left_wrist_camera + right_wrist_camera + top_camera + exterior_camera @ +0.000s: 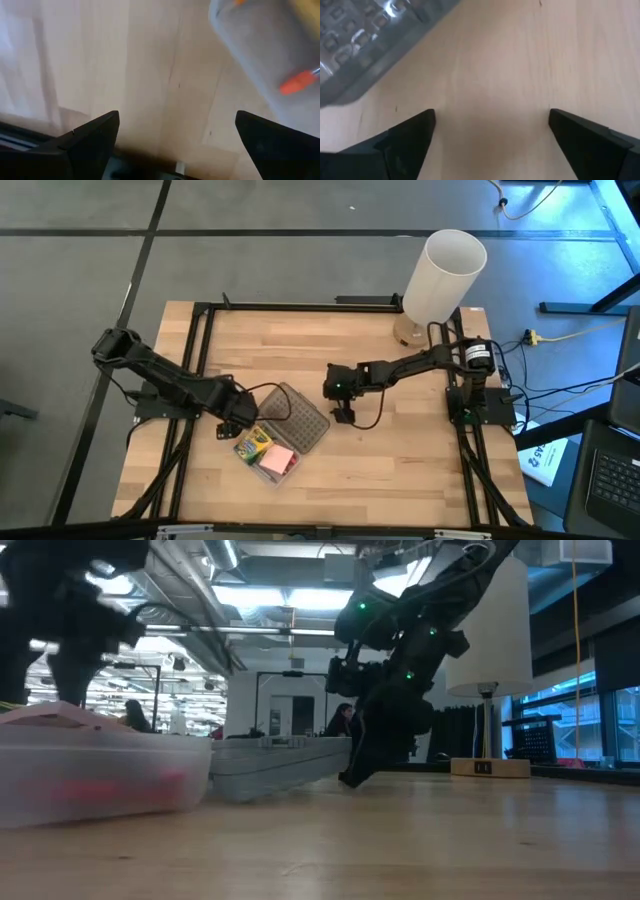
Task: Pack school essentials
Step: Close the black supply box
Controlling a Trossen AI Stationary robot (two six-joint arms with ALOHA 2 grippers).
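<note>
Overhead, the light wooden slatted table [400, 470] carries a clear plastic box [272, 454] toward its front left, holding a green-and-yellow crayon box [253, 444] and a small pink block [277, 461]. A grey dotted lid [297, 418] lies just beside the box, on its far right side. The left gripper [232, 426] sits at the box's left edge. The right gripper [343, 412] hangs just right of the lid, over bare wood. A tall white cylinder [443, 277] stands at the far right corner.

At table height, the clear box [100, 772] fills the left foreground with a red blur inside; the lid [280, 762] lies behind it. The right gripper [360, 770] reaches down with its tips at or very near the board.

From the left wrist, both dark fingers [90, 137] stand wide apart, holding nothing, above bare wood; the box's rounded corner [265, 55] shows an orange item [297, 82] inside.

From the right wrist, the fingers [407, 135] are likewise spread wide and empty over the wood, the lid's edge [365, 45] just ahead.
</note>
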